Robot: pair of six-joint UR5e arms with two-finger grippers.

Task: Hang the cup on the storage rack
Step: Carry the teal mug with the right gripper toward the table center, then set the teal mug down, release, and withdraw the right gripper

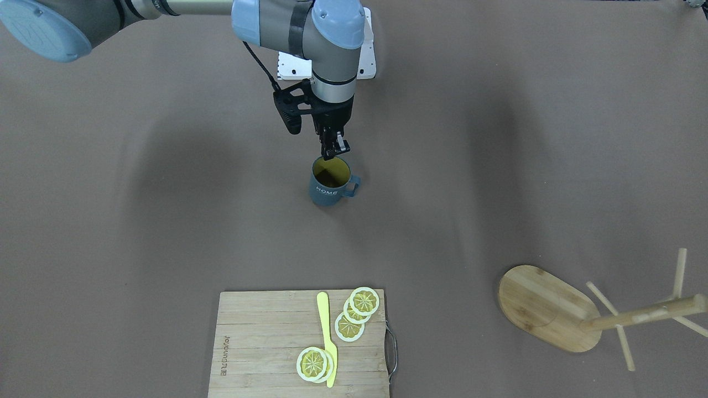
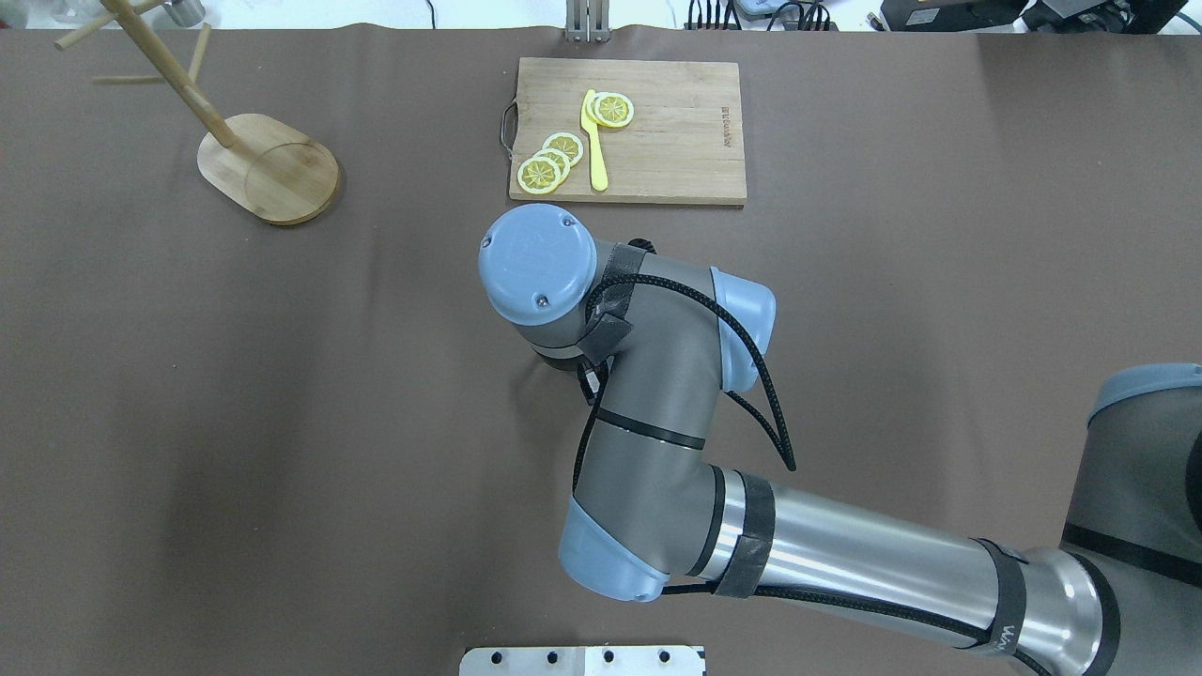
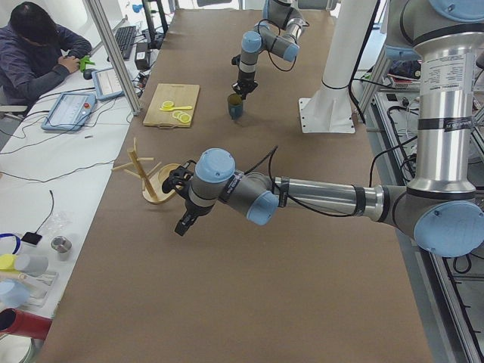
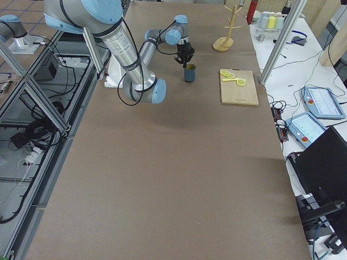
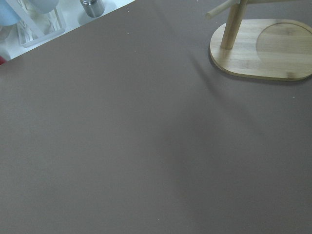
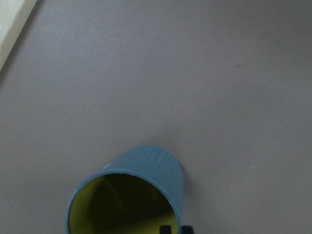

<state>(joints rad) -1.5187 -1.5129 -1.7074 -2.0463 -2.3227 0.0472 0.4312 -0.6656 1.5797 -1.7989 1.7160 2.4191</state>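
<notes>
Front view: the right hand [image 1: 334,149] pinches the rim of the slate-blue ribbed mug [image 1: 331,188], which stands directly beneath it on the brown table [image 1: 166,221]. The light bamboo mug tree [image 1: 553,309] is well apart. Overhead: the right arm [image 2: 657,422] hides the mug. Left side: the left hand [image 3: 183,225], grip unreadable.

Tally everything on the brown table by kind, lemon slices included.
cup: 1
mug tree: 1
cutting board: 1
yellow knife: 1
lemon slices: 5 (some overlap)
Total: 9
</notes>
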